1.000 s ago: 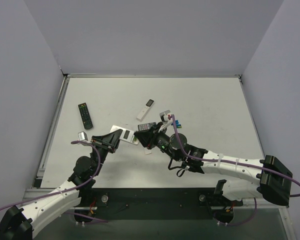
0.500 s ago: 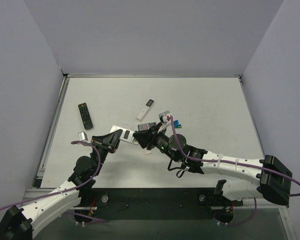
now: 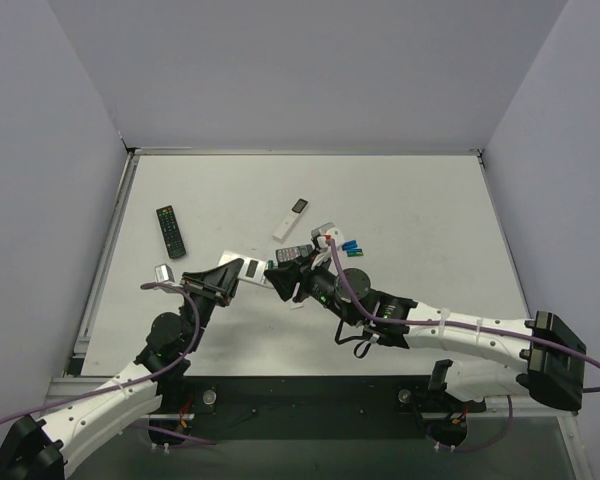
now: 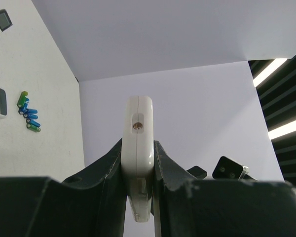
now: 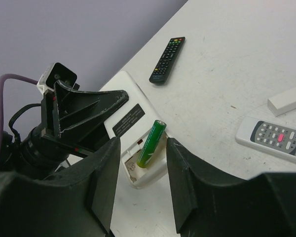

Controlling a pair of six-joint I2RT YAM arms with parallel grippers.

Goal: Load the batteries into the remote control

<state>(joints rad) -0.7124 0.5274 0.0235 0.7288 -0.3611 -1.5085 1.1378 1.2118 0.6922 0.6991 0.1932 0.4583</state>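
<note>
My left gripper (image 3: 225,278) is shut on the remote control (image 3: 252,270) and holds it by its edges, white back and battery bay facing up. From the left wrist the remote control (image 4: 138,118) shows end-on between the jaws of the left gripper (image 4: 138,154). One green battery (image 5: 151,143) lies tilted in the open bay of the remote control (image 5: 133,114), its far end resting on the bay's rim. My right gripper (image 5: 142,165) is open just above it, a finger on each side, touching nothing. More batteries (image 3: 352,246), green and blue, lie in a small heap on the table.
A long black remote (image 3: 171,230) lies at the left. A slim white remote (image 3: 290,218) and a white remote with a grey screen (image 3: 295,252) lie near the middle. A small white piece (image 3: 296,305) sits below the right gripper. Walls enclose the table.
The right gripper's jaws have spread apart and let go of the green battery, which now rests in the bay. The right gripper has turned a little. The left arm has kept still.
</note>
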